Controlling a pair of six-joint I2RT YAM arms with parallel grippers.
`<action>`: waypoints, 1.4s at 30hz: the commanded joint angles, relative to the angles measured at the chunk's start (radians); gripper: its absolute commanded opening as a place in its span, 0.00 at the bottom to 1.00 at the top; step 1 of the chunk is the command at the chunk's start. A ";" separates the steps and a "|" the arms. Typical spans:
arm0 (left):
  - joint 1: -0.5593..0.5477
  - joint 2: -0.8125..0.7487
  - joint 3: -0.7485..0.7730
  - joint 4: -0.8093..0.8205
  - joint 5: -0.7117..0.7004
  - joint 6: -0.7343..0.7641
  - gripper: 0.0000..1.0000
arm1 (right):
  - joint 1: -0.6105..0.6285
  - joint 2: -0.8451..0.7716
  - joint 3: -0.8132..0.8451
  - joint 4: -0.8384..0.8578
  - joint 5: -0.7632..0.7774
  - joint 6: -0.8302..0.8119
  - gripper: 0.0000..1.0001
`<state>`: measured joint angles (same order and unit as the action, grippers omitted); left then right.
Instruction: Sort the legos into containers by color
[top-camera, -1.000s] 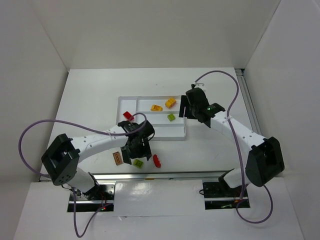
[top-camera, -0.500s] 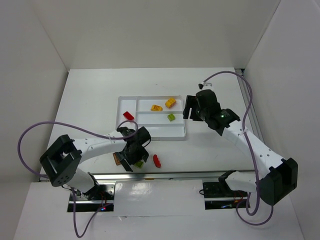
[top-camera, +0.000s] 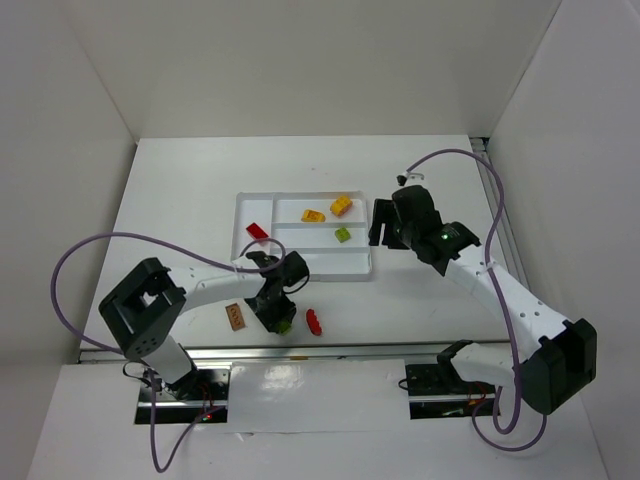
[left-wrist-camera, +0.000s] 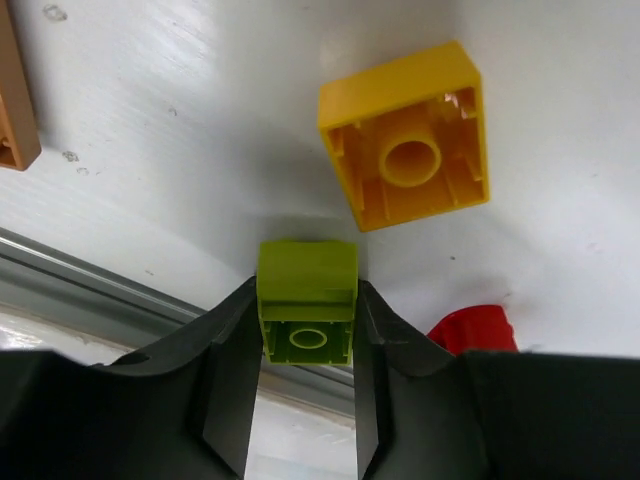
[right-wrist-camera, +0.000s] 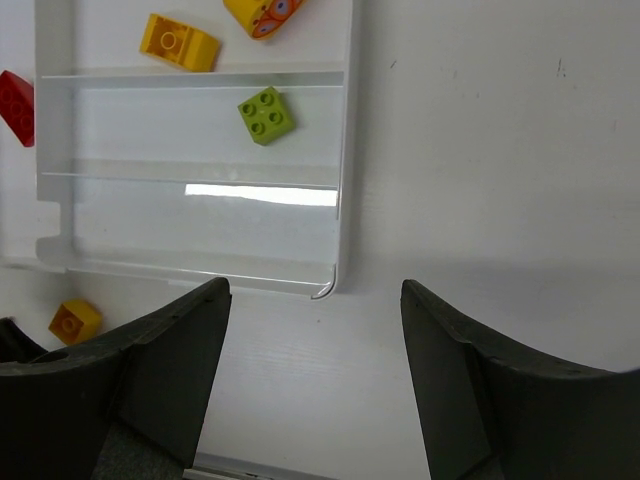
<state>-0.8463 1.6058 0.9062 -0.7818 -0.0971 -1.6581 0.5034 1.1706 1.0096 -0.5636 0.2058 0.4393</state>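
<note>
My left gripper (top-camera: 276, 312) is low over the table near the front edge and shut on a lime green lego (left-wrist-camera: 307, 300), its fingers pressed against both sides. An upside-down yellow lego (left-wrist-camera: 405, 150) lies just beyond it, a red lego (top-camera: 314, 321) to its right and a brown lego (top-camera: 235, 315) to its left. The white tray (top-camera: 330, 262) holds a red lego (top-camera: 257, 231), a yellow lego (top-camera: 313, 215), an orange lego (top-camera: 341, 206) and a lime green lego (right-wrist-camera: 266, 115), the yellow and orange ones sharing a section. My right gripper (right-wrist-camera: 315, 290) hangs open and empty by the middle of the tray's right side.
A metal rail (left-wrist-camera: 90, 270) runs along the table's front edge, right on the near side of the left gripper. White walls enclose the table on three sides. The left arm's purple cable (top-camera: 110, 245) loops over the table's left part.
My left gripper has settled onto the lime green lego near the front edge and closed on it. The right arm has swung a little to the right of the tray and stays open.
</note>
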 joint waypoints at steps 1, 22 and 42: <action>-0.010 -0.043 0.007 -0.010 -0.015 -0.009 0.44 | -0.005 -0.031 0.001 -0.009 0.009 -0.023 0.76; 0.191 0.336 0.882 -0.057 -0.210 0.685 0.00 | -0.005 -0.077 0.003 -0.070 0.133 0.024 0.76; 0.211 0.522 0.902 -0.008 -0.176 0.687 0.83 | -0.014 -0.118 -0.005 -0.144 0.187 0.053 0.83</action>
<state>-0.6304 2.1197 1.8114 -0.8066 -0.2741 -0.9848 0.4946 1.0622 1.0069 -0.7021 0.4004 0.4808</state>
